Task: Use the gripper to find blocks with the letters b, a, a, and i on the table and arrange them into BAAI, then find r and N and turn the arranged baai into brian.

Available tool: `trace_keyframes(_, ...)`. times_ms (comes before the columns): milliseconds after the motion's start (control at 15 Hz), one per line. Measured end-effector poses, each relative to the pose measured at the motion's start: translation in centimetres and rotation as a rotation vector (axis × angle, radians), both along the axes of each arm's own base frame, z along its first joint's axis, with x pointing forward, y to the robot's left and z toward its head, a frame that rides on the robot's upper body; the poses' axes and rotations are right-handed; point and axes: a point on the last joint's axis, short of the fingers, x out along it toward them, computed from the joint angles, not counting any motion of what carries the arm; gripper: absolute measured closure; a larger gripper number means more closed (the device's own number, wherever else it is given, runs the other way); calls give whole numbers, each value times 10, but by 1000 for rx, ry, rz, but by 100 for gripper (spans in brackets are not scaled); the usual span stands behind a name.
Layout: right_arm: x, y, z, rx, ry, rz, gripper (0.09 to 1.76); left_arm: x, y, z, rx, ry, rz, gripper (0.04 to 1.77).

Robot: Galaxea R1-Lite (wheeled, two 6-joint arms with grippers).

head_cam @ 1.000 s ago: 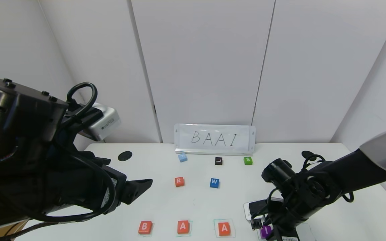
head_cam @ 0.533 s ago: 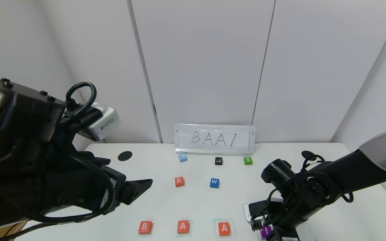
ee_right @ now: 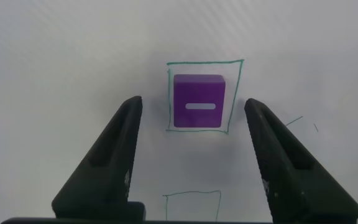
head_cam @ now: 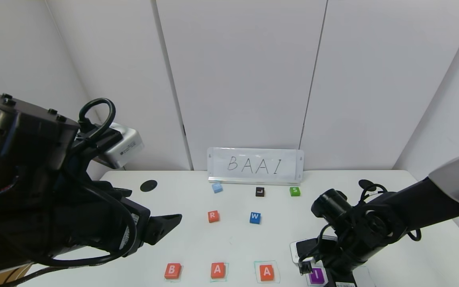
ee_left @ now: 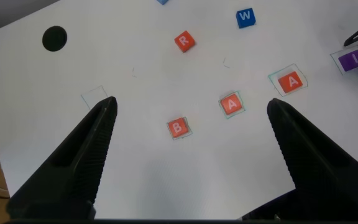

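Note:
Three orange-red blocks stand in a row near the front edge of the white table (head_cam: 197, 243): B (head_cam: 172, 270), A (head_cam: 218, 270) and A (head_cam: 267, 272), each in a green drawn square. The purple I block (head_cam: 316, 276) lies in the fourth square. My right gripper (ee_right: 193, 104) is open just above the I block (ee_right: 198, 101), one finger on each side, not touching it. The R block (head_cam: 213, 216) sits mid-table. My left gripper (ee_left: 191, 104) is open and empty, high above B (ee_left: 177, 127).
A blue W block (head_cam: 255, 217), a black L block (head_cam: 259, 191), a green S block (head_cam: 295, 191) and a light blue block (head_cam: 217, 187) with an unreadable letter lie farther back. A BAAI sign (head_cam: 255, 165) stands at the back edge. A black hole (head_cam: 148, 185) is at the back left.
My right gripper has opened wider over the purple I block, which now shows whole in its square. The left arm has barely moved.

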Motion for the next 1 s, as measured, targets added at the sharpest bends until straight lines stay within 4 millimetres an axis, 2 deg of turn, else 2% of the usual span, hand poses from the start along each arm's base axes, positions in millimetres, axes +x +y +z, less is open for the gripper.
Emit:
trace_keyframes(267,-4,-3,19,31,-38,-36,44,-1,1,1,3,-9,7,9)
trace_keyframes(400,-9,-4,36,76,-46,-153,37,-1,0,1,3,-9,6,9)
trace_keyframes(667,-21,-1,67,201,-7,-574,28,-1,3,2,-2,-16,17,9)
trace_keyframes(1000,-32,-13,108,281,-198,-1043,21,22,31,3,-64,-117,179,9)
